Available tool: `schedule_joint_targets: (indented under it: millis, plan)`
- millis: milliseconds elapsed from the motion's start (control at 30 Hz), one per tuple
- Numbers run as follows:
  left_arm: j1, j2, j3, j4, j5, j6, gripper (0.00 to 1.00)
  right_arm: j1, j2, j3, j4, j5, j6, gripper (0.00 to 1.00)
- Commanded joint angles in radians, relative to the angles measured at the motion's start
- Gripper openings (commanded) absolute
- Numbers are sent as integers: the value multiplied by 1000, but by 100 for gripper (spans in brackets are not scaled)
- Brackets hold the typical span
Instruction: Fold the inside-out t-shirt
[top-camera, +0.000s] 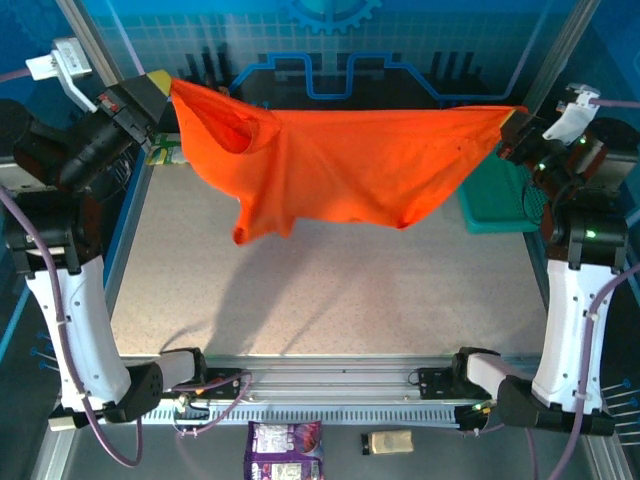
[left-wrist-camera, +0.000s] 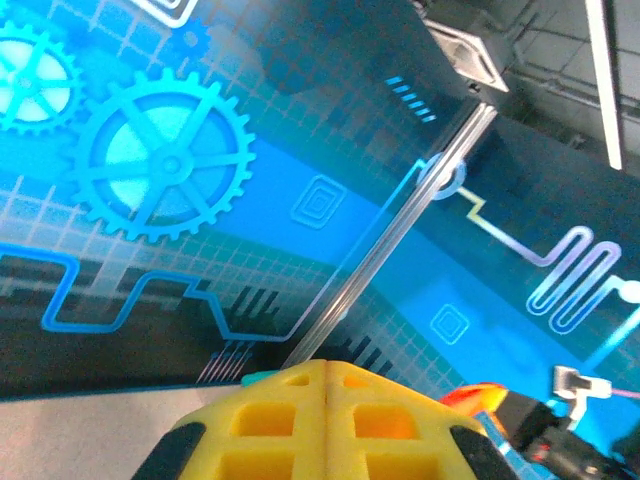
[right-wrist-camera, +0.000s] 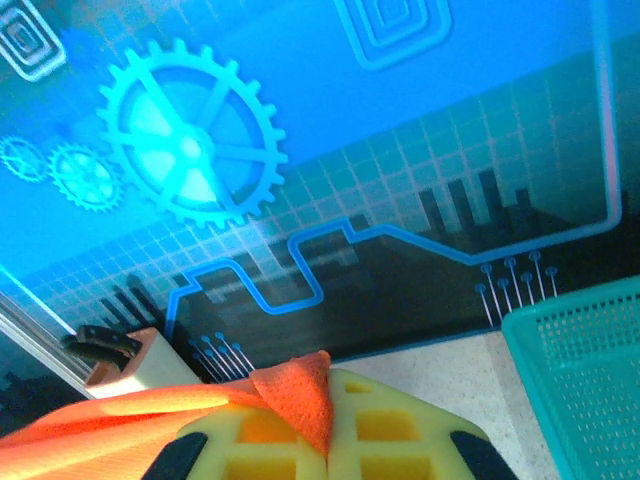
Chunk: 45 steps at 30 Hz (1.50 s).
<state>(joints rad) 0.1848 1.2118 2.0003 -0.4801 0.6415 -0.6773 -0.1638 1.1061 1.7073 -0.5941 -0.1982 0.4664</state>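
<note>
The orange-red t-shirt (top-camera: 340, 165) is hanging stretched above the table (top-camera: 330, 300), its long axis running left to right with the neck toward the left, while the left gripper (top-camera: 160, 85) and right gripper (top-camera: 511, 123) are pinching opposite ends, so all the folding is seemingly yet to come.

A speckled pale-grey tabletop (top-camera: 330, 290) lies under bright, even light, with a soft shadow across its middle. Behind it stands a blue wall panel (top-camera: 420, 30) printed with cyan gears (left-wrist-camera: 165, 160), a fine grid and circuit-like lines. A silver aluminium frame post (left-wrist-camera: 397, 235) crosses the panel, and a slotted aluminium rail (top-camera: 330, 378) runs along the tabletop's near edge.
</note>
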Motion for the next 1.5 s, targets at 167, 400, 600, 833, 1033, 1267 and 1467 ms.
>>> schedule_joint_targets:
  millis: [167, 400, 600, 833, 1033, 1267, 1467]
  plan:
    - [8, -28, 72, -32, -36, 20, 0, -10, -34, 127, -83, -14, -24, 0]
    - [8, 75, -52, 14, -32, 31, 0, -9, 72, 63, -56, -62, 9, 0]
    - [-32, 348, -103, 37, -11, 62, 0, 10, 310, -3, -26, -91, 15, 0]
    - [-101, 707, 111, -118, -45, 146, 27, 73, 607, 110, -137, 25, -28, 32]
    - [-156, 681, 104, -222, -121, 236, 44, 150, 581, 42, -134, 64, -58, 40]
    - [-294, 369, -418, -200, -247, 275, 43, 266, 453, -240, -158, -1, -104, 43]
    - [-471, 148, -884, -85, -327, 150, 41, 394, 345, -519, -156, -15, -89, 49]
